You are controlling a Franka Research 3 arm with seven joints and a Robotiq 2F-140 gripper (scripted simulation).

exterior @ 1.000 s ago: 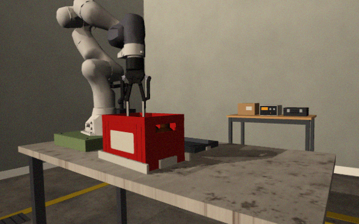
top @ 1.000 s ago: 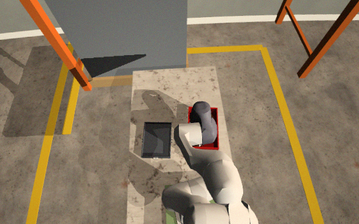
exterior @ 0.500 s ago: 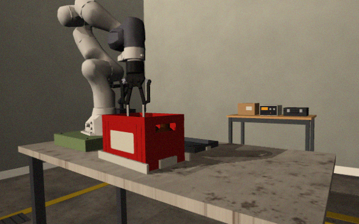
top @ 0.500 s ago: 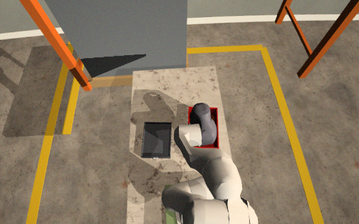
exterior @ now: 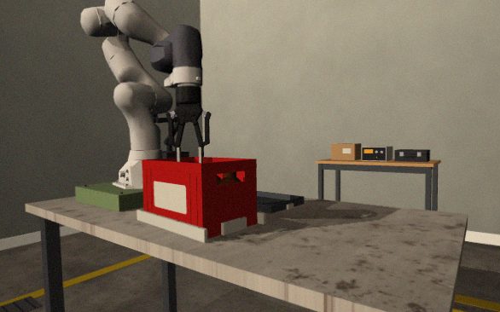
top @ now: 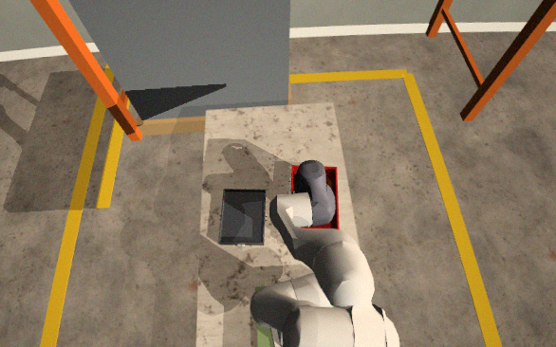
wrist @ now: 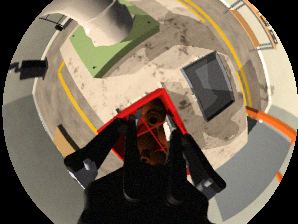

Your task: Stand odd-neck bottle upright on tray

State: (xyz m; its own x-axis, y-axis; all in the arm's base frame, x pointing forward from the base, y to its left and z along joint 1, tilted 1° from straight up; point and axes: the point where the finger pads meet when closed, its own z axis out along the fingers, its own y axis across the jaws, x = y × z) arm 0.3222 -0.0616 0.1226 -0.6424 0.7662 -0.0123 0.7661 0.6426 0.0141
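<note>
The red crate [exterior: 199,193] stands on a pale base near the table's left part; in the top view only its rim [top: 334,171] shows around my arm. Brown bottles [wrist: 152,123] stand inside it, mostly hidden; a bit of brown shows through the handle hole [exterior: 229,176]. I cannot compare their necks. My gripper [exterior: 188,158] points straight down over the crate, fingers partly open and empty, tips at rim height. In the wrist view the gripper [wrist: 154,163] frames a bottle below. The dark tray [top: 242,216] [exterior: 277,200] lies flat beside the crate, also seen behind it.
The green mount block [exterior: 107,196] under my arm's base sits just left of the crate. A side table with boxes [exterior: 378,153] stands far off at the right. Orange rack legs [top: 88,71] stand beyond the table's far end.
</note>
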